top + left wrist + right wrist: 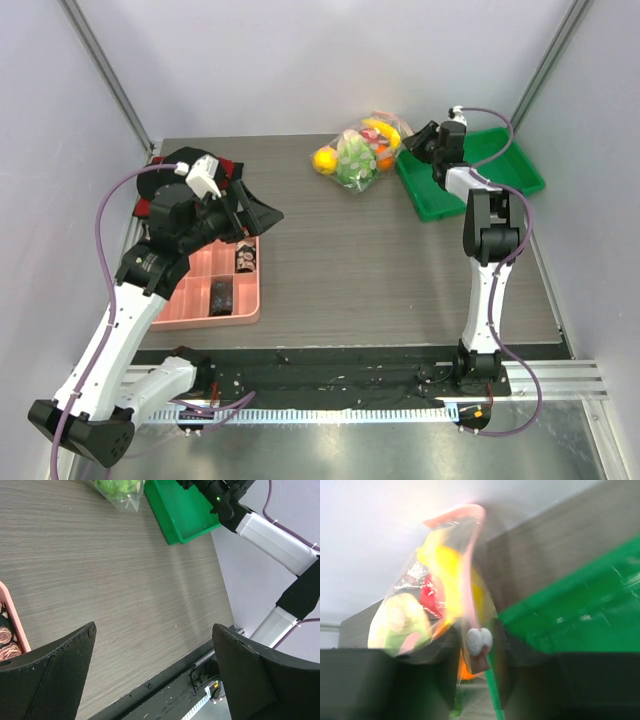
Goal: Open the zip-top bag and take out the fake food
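Observation:
The zip-top bag (358, 152) lies at the back of the table, left of the green tray. It holds the fake food: a yellow lemon (324, 160), a green cabbage (354, 162), an orange (385, 160) and a banana (380, 128). My right gripper (420, 138) is at the bag's right corner. In the blurred right wrist view its jaws (476, 647) stand narrowly around the white slider (479, 641) on the pink zip strip (470, 555), still closing on it. My left gripper (262, 212) hangs open and empty above the table (152, 635), far from the bag (117, 490).
A green tray (500, 165) stands at the back right, next to the bag; it also shows in the left wrist view (182, 515). A pink compartment tray (215, 300) with small dark items sits at the left under my left arm. Walls close in the table's sides.

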`<state>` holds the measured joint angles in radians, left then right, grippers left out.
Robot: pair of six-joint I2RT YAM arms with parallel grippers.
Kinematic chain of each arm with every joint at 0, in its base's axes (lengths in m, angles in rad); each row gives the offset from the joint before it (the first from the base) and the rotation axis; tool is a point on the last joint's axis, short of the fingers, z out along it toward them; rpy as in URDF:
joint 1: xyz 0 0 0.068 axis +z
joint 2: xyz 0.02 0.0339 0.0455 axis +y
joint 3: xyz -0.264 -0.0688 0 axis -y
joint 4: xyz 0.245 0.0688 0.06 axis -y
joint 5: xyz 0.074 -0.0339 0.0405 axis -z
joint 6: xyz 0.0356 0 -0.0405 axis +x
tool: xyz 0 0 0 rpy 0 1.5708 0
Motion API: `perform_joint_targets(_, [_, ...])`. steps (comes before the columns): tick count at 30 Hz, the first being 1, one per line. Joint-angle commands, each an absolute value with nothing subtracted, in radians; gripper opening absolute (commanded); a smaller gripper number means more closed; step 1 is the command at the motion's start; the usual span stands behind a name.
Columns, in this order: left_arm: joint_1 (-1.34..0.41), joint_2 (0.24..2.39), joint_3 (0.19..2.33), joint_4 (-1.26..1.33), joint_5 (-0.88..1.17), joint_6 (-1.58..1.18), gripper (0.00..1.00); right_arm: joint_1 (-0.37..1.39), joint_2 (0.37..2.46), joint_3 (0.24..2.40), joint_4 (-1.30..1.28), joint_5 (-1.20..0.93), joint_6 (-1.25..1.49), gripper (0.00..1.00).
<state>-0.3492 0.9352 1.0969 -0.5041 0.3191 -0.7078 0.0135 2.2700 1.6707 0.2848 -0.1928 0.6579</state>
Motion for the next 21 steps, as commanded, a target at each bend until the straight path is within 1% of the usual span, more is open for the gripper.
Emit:
perform_joint_targets(1, [-0.348,0.925,1.094,-0.445,0.359,-0.71,0.95,0.029,2.243,1.724,0.373,-0.278,0.652,0.13])
perform_joint_targets(2, [-0.348,0.93,1.103,-0.443,0.374,-0.707,0.94,0.032,2.209,1.714,0.368,-0.299,0.637,0.06])
perform_joint_targets(3, [-0.348,0.948,1.112,-0.442,0.382,-0.703,0.93,0.032,2.189,1.691,0.377,-0.328,0.637,0.01])
perform_joint_targets(6, [-0.36,1.015,1.163,-0.445,0.437,-0.666,0.91,0.035,2.108,1.671,0.371,-0.533,0.591,0.01])
perform_joint_targets(8, [-0.371,1.055,1.219,-0.459,0.446,-0.629,0.88,0.037,2.039,1.675,0.271,-0.625,0.536,0.01])
perform_joint_targets(9, [-0.388,1.077,1.239,-0.462,0.445,-0.618,0.88,0.037,2.017,1.671,0.243,-0.725,0.52,0.01])
perform_joint_targets(11, [-0.408,1.133,1.301,-0.463,0.428,-0.597,0.87,0.038,1.961,1.651,0.136,-0.791,0.476,0.01])
perform_joint_targets(15, [-0.44,1.242,1.411,-0.443,0.402,-0.614,0.88,0.041,1.797,1.557,0.077,-0.971,0.399,0.01])
perform_joint_targets(18, [-0.457,1.359,1.514,-0.457,0.403,-0.647,0.85,0.051,1.743,1.476,0.06,-1.034,0.423,0.01])
perform_joint_targets(19, [-0.469,1.38,1.554,-0.463,0.41,-0.661,0.83,0.067,1.7,1.45,0.051,-0.975,0.452,0.01])
perform_joint_targets(21, [-0.495,1.431,1.581,-0.466,0.422,-0.649,0.82,0.103,1.658,1.393,0.017,-0.913,0.459,0.01])
